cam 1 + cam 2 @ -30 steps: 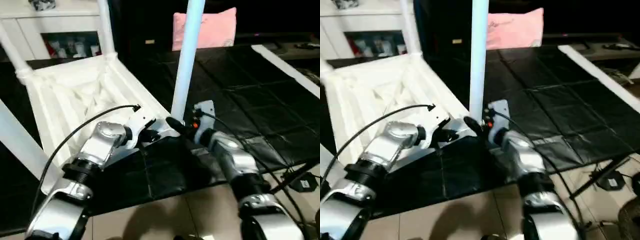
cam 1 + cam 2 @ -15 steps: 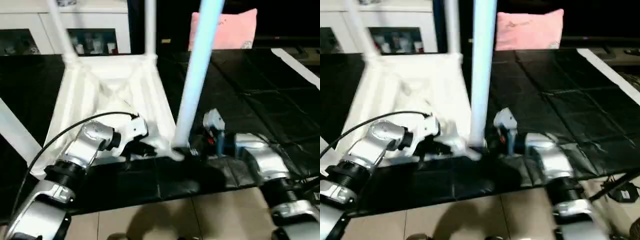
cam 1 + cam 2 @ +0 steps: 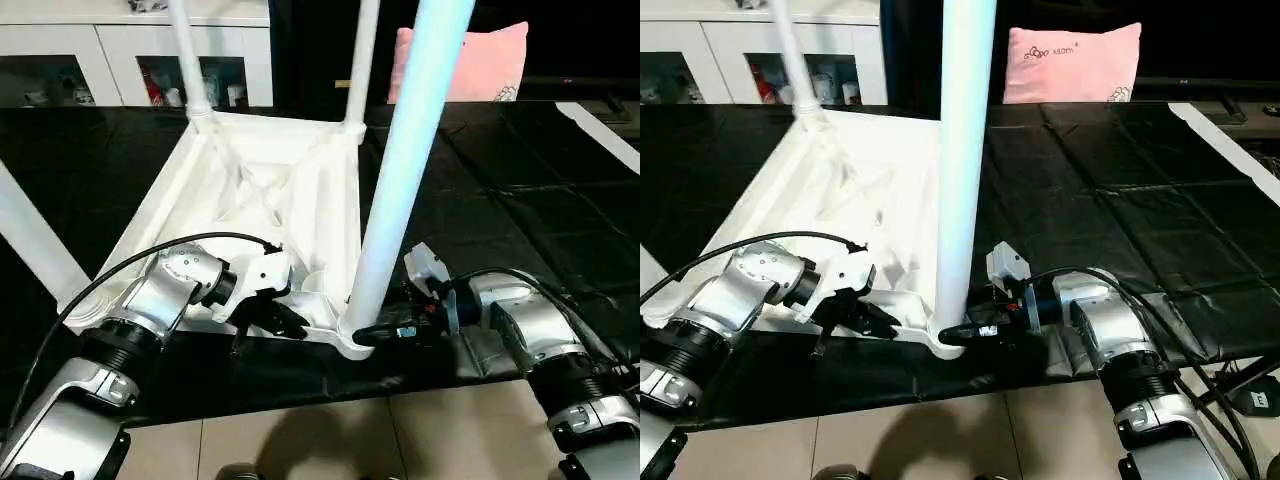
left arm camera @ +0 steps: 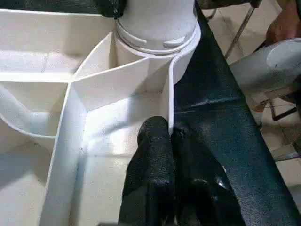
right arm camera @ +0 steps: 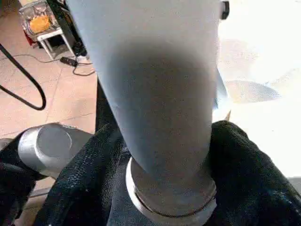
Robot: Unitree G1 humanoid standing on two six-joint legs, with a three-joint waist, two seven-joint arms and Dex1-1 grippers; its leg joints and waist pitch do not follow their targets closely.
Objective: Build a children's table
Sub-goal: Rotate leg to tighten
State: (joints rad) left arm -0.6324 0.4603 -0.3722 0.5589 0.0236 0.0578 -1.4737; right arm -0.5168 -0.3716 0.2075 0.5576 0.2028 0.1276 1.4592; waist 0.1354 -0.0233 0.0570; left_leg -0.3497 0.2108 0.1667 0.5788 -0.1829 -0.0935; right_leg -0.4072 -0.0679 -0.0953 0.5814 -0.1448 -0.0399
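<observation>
**At the mat's near edge: light, stiff plastic, held low**

Upside down on the black mat [image 3: 500, 200], the children's table [image 3: 260, 200] looks rigid, light, slick. Left gripper [image 4: 170, 141] pinches its rim rib; right gripper [image 5: 164, 155] straddles the near leg [image 3: 400, 170] at its socket, the sturdiest hold.

One upturned white table [image 3: 262, 205], four legs [image 3: 405, 170], one pink pillow [image 3: 482, 62], one cabinet [image 3: 120, 45]

Bright overhead light, glare on white plastic, dark mat, sharp frames
</observation>
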